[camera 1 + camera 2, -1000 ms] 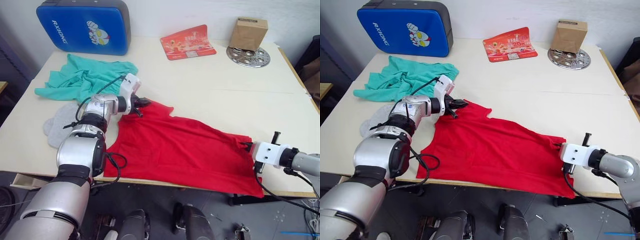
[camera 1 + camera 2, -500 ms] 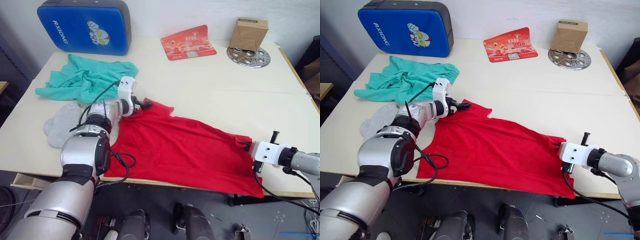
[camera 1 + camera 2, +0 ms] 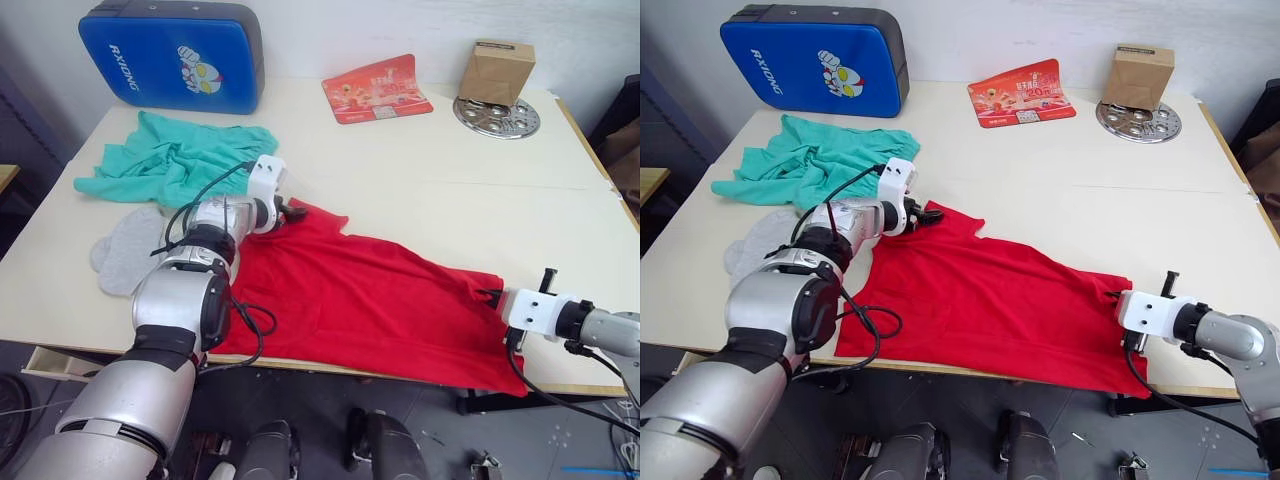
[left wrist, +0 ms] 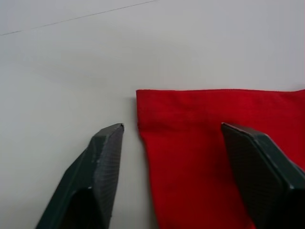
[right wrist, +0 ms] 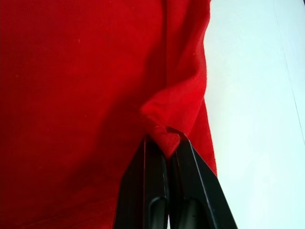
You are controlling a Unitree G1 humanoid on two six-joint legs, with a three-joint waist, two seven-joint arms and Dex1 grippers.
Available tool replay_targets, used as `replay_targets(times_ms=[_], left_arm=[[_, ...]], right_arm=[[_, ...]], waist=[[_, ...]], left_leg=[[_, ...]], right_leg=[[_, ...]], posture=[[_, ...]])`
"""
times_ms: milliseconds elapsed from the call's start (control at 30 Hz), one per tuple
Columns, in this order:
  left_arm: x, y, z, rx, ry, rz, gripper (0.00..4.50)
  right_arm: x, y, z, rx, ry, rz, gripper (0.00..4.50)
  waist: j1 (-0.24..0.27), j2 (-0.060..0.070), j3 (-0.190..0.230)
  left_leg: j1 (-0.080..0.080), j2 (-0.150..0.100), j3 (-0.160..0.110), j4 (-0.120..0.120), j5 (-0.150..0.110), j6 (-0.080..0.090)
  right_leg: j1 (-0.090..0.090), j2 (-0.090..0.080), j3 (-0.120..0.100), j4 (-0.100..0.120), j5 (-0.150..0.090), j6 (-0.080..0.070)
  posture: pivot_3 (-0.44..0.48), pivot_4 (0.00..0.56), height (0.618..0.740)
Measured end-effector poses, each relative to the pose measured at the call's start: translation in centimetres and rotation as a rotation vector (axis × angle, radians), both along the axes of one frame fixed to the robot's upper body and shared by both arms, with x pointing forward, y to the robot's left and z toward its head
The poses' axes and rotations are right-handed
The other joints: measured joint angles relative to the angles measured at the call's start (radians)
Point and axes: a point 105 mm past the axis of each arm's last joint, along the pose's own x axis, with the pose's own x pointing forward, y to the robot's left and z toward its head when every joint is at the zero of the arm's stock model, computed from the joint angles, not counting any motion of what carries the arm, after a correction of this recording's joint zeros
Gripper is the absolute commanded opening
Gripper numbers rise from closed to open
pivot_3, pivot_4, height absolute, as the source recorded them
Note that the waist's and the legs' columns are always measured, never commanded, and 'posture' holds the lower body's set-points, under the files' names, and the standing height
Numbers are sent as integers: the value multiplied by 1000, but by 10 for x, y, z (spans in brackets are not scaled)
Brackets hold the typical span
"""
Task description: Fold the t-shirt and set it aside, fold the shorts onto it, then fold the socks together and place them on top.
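The task looks barely begun. The t-shirt lies opened out, unfolded, in the lower middle of the left eye view, on the near part of the counter, its near hem running along and a little over the counter's front edge. The shorts sit crumpled in the upper left, just behind the shirt's far-left corner, and the socks lie flat at the left, partly hidden behind the left arm. Judging by this, every fold and all the stacking are still to do.

The shirt's long axis runs diagonally, from a corner at the upper left down to the lower right of the frame, widening toward the near edge. No collar can be made out, so which end is the neck cannot be told.

The left pincer is spread, its two fingers straddling the shirt's far-left corner without closing on it. The right pincer is pressed together, pinching a small bunched fold of red cloth near the shirt's far-right corner. A first fold seems to be in preparation.
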Motion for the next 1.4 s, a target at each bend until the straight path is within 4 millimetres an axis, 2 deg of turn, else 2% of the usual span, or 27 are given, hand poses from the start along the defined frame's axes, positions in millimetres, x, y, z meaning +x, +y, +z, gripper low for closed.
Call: replay_targets(times_ms=[233, 533, 767, 1033, 1200, 1300, 1400], left_arm=[[-1, -1, -2, 20, 2, -8, 74], [-2, 0, -2, -6, 10, -16, 29], [-8, -7, -3, -138, 26, -99, 29], [-15, -4, 30, -184, -155, -325, 29], [-28, -2, 44, -139, -307, -519, 29], [-45, 5, 35, -46, -353, -679, 29], [-68, 26, 9, 76, -330, -822, 29]], right_arm=[[0, 2, 1, 0, -3, 5, 0], [0, 2, 1, 0, -4, 6, 0], [1, 3, 3, -1, -11, 9, 0], [3, 3, 5, -2, -16, 12, 0], [3, 3, 5, -4, -15, 15, 0], [2, 5, 6, -14, -26, 35, 0], [-1, 2, 3, -39, -23, 46, 0]], waist=[[0, 0, 0], [0, 0, 0], [-3, 0, 0], [-4, 0, 0], [-5, 0, 0], [-6, 0, 0], [-12, 0, 0]], left_leg=[[0, 0, 0, 0, 0, 0], [0, 0, 0, 0, 0, 0], [-1, 0, 0, 0, 0, 0], [-1, 1, 1, 0, 0, -1], [-1, 1, 1, 0, 0, -1], [-1, 2, 1, 0, 0, -1], [0, 3, 2, 0, -1, -1]], right_leg=[[0, 0, 0, 0, 0, 0], [0, 0, 0, 0, 0, 0], [0, 0, 0, 0, 0, 0], [-1, 1, 0, 0, 0, 0], [-1, 2, 0, -1, 0, 0], [-1, 2, 0, -1, 0, 0], [-1, 3, 1, -1, 0, -1]], posture=[[0, 150, 740], [0, 150, 740], [0, 150, 740], [0, 150, 740], [0, 150, 740], [0, 150, 740], [0, 150, 740]])
